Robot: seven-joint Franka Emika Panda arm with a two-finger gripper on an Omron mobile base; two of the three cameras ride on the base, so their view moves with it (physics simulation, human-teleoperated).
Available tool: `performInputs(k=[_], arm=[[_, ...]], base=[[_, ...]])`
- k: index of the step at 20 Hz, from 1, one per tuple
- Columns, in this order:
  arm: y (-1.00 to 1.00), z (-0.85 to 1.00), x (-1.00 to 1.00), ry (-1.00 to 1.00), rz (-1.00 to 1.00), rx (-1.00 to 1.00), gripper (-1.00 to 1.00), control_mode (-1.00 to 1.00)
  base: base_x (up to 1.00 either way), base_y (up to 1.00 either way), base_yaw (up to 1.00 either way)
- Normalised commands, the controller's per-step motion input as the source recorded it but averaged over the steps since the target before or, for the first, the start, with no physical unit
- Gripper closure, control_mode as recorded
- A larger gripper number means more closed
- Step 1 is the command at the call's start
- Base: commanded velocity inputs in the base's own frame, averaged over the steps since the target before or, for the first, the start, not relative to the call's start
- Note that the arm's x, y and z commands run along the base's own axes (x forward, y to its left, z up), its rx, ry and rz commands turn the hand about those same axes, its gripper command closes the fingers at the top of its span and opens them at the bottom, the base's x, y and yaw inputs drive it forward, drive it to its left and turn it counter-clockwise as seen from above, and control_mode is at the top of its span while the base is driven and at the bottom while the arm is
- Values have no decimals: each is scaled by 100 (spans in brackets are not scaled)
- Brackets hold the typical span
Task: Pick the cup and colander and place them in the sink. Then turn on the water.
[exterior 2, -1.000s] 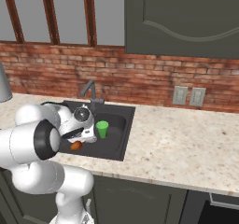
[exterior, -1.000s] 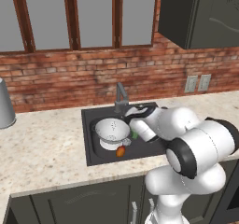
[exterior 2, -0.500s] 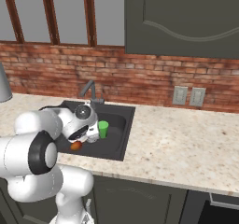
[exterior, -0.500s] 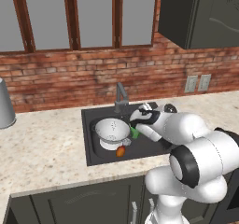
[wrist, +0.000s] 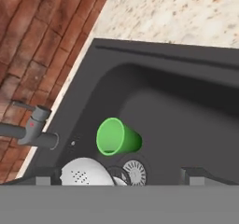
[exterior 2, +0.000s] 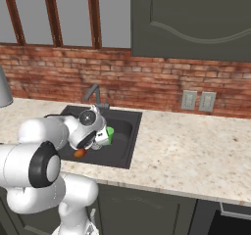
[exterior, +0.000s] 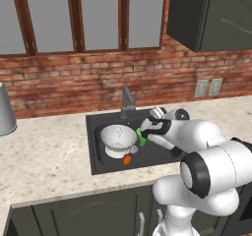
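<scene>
In the left base view the jaws (exterior: 146,131) hang low over the sink (exterior: 98,166), spread wide and grasping nothing; the cup (exterior: 141,138) shows as a sliver of green just below them, and the colander (exterior: 118,137) sits in the basin just to their left, with a small orange fruit (exterior: 127,159) on the basin floor in front of it. The faucet (exterior: 127,101) rises behind the jaws, at the back rim. In the right base view the jaws (exterior 2: 101,140) again stand over the basin, released, with the cup (exterior 2: 110,133) close beside them on the far side and the orange fruit (exterior 2: 79,153) just nearer the camera; whether a finger touches the cup cannot be told here. The speckled countertop (exterior 2: 196,146) spreads away to the right. In the hand view the two dark fingertips (wrist: 196,175) stand far apart at the bottom, empty; the cup (wrist: 116,137) stands upright on the sink floor (wrist: 186,125) ahead of them, mouth toward the camera, clear of both tips. The colander (wrist: 86,172) is by the left tip, the round drain (wrist: 134,171) between the tips, and the faucet (wrist: 30,129) off to the left.
</scene>
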Motion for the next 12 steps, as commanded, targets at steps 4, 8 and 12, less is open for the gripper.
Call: performInputs(k=[4, 8, 12], arm=[[-9, 0, 0, -7, 0, -8, -100, -100], [-1, 3, -1, -6, 0, -6, -100, -100], [0, 3, -30, -14, 0, -8, -100, -100]], base=[[0, 0, 0], [0, 0, 0], [0, 0, 0]])
